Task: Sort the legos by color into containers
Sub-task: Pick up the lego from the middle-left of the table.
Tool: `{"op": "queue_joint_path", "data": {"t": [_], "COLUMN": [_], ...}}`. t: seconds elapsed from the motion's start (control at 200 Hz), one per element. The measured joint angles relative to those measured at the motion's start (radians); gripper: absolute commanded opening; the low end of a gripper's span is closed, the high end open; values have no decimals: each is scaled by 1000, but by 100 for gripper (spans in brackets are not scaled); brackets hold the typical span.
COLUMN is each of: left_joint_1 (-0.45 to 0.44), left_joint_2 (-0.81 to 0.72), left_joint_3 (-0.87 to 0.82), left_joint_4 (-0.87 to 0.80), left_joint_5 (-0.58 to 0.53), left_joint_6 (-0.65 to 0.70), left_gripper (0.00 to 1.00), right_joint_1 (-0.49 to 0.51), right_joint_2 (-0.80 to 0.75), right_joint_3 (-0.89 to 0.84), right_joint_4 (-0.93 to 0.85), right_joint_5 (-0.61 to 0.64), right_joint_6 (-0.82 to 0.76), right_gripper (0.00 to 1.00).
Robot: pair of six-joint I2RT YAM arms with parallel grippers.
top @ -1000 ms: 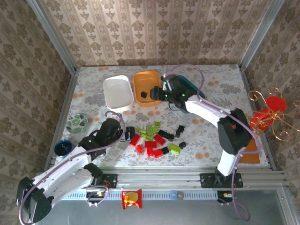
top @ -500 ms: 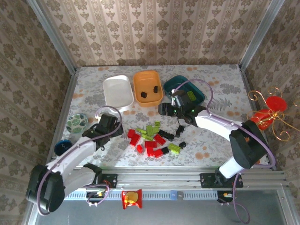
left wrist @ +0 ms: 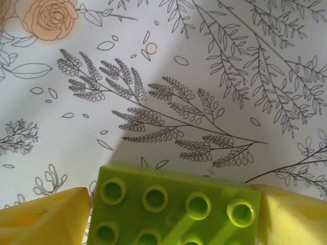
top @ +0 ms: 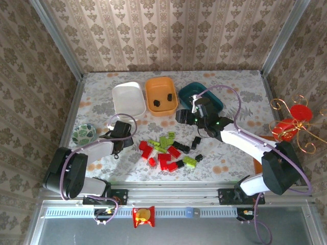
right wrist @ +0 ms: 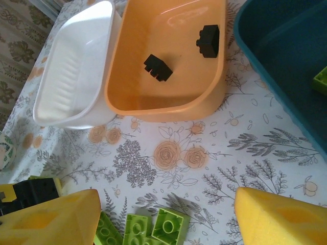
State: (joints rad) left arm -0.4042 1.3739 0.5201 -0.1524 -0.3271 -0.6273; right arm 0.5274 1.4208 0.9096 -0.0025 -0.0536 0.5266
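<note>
The lime brick [left wrist: 173, 199] is light, rigid and slick, so its flat ends are the place to squeeze. The left gripper's [left wrist: 172, 227] pads [left wrist: 43, 219] sit at both ends, left of the pile [top: 166, 150], though I cannot tell if they clamp. The right gripper [right wrist: 166, 219] hangs apart, empty. Earlier it was over the orange tray [right wrist: 153, 109], and the left was at the pile.

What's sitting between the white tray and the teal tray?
The orange tray holding two black bricks, between the white tray and teal tray; top external view shows it.
</note>
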Motion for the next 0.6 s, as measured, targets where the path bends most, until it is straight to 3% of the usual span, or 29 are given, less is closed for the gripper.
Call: {"op": "queue_joint_path", "data": {"t": [0.285, 0.44, 0.6], "left_joint_1": [0, -3, -87], "left_joint_2": [14, 12, -20], "left_joint_3": [9, 9, 27], "left_joint_4": [22, 21, -13], "left_joint_5": [5, 8, 21], "left_joint_6": [18, 18, 22], "left_gripper": [60, 57, 55], "right_joint_1": [-9, -20, -48], "right_joint_2": [-34, -34, -56], "right_joint_3": [-5, -18, -56], "right_joint_4": [0, 1, 1], "right_joint_5": [0, 0, 1], "right_joint_6": [0, 1, 5], "right_gripper": [71, 71, 71]}}
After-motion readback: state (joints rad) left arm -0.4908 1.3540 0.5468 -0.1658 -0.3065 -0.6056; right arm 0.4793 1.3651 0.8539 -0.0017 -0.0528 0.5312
